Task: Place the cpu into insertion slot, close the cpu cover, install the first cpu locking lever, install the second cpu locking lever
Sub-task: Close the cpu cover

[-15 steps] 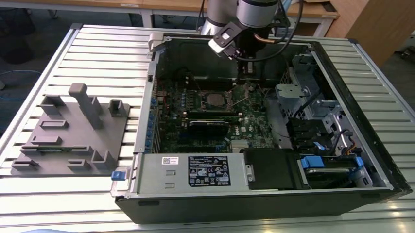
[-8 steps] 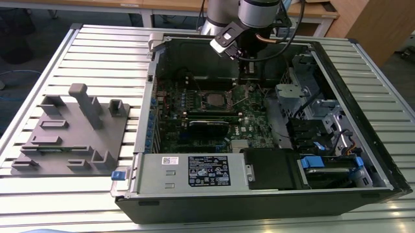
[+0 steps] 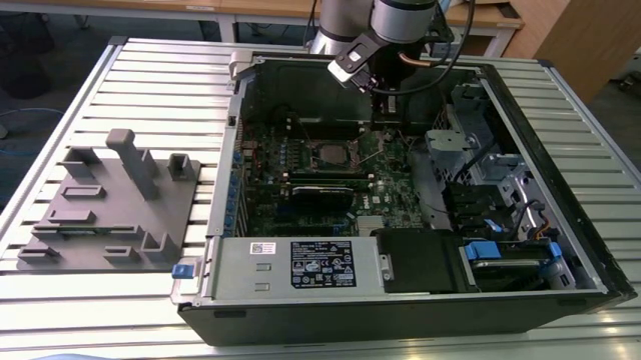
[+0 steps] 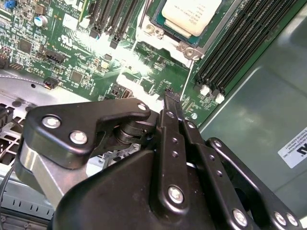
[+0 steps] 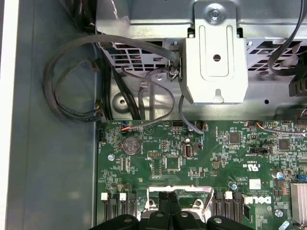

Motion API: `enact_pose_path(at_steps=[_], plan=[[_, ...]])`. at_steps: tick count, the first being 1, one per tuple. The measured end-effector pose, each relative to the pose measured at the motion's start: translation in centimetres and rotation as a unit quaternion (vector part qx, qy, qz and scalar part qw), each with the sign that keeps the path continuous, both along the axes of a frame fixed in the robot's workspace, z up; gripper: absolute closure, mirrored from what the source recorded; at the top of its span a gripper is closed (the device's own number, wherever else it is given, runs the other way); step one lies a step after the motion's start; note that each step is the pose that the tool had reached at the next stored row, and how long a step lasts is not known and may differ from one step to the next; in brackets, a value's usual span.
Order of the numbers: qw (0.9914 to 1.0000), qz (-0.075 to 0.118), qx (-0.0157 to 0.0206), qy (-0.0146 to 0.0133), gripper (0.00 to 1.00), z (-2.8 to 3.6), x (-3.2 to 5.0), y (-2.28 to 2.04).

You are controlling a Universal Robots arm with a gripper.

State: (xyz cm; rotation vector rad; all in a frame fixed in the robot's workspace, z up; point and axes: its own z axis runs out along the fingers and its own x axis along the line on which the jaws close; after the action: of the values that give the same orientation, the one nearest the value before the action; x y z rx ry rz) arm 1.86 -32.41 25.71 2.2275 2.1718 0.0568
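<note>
Gripper [image 4: 171, 101] low inside open computer case [image 3: 401, 315], over green motherboard [image 5: 201, 158]. Fingers [image 5: 163, 202] pressed together, nothing seen between them. Cpu [image 4: 192, 13] sits in insertion slot [image 3: 309, 154], silver top up, at 8 o'clock from gripper in exterior view, apart from fingertips. Cpu cover [image 4: 163, 40] frames chip; latched or not, cannot tell. Grey fixture block [image 3: 110, 202] on table [image 3: 150, 67], at 9 o'clock of case.

The computer case [image 3: 401, 300] lay on the worktop [image 3: 150, 67], a tray [image 3: 110, 217] beside it at the exterior view's left; the chip [image 3: 329, 154] sat on the board [image 3: 386, 161] inside.
</note>
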Motion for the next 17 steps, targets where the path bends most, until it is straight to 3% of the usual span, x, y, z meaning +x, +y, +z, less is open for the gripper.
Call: enact_pose_path(at_steps=[17], plan=[[1.0, 0.0, 0.0, 0.0, 0.9, 0.0, 0.03, -0.55]])
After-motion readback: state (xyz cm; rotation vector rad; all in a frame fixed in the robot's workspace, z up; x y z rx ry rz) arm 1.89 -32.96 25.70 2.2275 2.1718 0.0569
